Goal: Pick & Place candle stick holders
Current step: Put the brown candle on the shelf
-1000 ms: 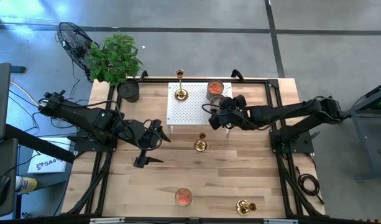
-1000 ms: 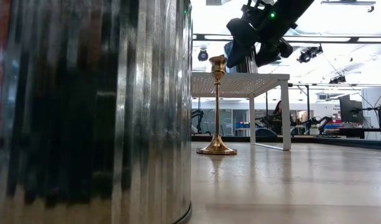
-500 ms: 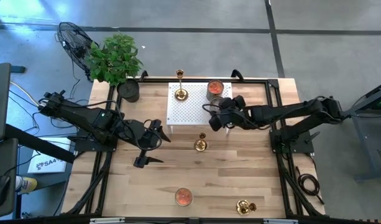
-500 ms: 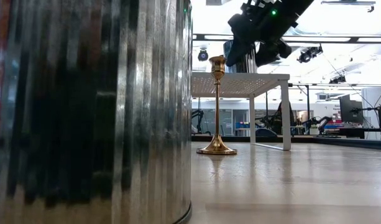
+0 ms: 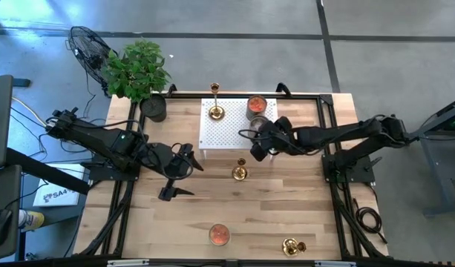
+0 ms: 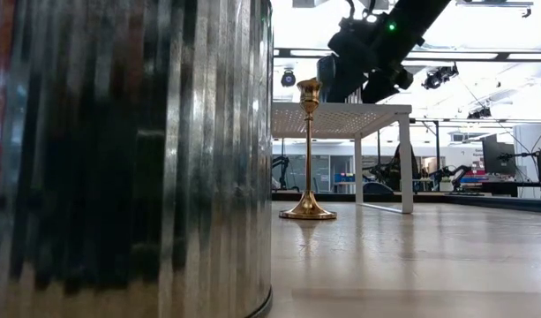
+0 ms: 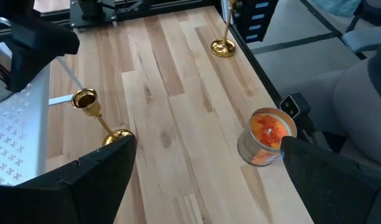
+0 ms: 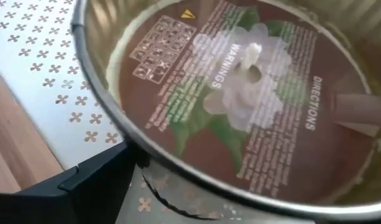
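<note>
One tall brass candlestick (image 5: 216, 111) stands on the white perforated stand (image 5: 227, 130). A second candlestick (image 5: 240, 172) stands by its round base on the wood just in front of the stand; it also shows in the low view (image 6: 308, 150) and the left wrist view (image 7: 94, 112). A third candlestick (image 5: 290, 245) is at the near right edge. My right gripper (image 5: 258, 146) hovers at the stand's near right corner, right beside a tin with a brown label on top (image 8: 240, 81). My left gripper (image 7: 209, 180) is open and empty, left of the stand.
A red candle tin (image 5: 257, 104) and the brown-labelled tin (image 5: 258, 121) stand at the stand's right side. An orange candle tin (image 5: 220, 235) stands near the front edge and fills the left of the low view (image 6: 129, 159). A potted plant (image 5: 138, 70) stands at the far left corner.
My right gripper has moved a little toward the table's near edge, above the stand's near right corner. The candlesticks and the tins stand where they were.
</note>
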Robot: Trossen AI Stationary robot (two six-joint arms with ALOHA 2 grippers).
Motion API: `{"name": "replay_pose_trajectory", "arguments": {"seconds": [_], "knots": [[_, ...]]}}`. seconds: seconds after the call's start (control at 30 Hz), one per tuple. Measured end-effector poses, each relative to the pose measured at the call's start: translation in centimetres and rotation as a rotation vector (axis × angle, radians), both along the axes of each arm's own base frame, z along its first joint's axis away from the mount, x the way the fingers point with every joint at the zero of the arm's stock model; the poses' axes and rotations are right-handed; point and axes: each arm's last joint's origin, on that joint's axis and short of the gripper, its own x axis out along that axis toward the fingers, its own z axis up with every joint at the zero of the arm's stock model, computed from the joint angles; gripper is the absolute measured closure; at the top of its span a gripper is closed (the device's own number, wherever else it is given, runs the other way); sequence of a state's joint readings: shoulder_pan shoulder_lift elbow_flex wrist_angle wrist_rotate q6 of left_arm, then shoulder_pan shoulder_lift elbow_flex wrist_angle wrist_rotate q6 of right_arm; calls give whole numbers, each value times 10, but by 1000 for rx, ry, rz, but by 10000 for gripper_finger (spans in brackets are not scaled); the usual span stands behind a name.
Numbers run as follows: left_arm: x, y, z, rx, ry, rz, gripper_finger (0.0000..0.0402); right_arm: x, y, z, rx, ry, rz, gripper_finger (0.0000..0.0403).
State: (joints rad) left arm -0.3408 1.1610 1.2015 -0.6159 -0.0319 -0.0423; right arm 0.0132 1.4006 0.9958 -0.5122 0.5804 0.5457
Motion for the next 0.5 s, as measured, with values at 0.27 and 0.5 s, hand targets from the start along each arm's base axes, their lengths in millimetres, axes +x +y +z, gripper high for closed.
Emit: {"name": "replay_pose_trajectory", "arguments": {"seconds": [0.27,0.5], "knots": [[0,0,0,-12,4,9,8,-8,0,6,26,-15,-18,9],[0,0,0,-12,4,9,8,-20,2,14,124,-26,-13,9]]}}
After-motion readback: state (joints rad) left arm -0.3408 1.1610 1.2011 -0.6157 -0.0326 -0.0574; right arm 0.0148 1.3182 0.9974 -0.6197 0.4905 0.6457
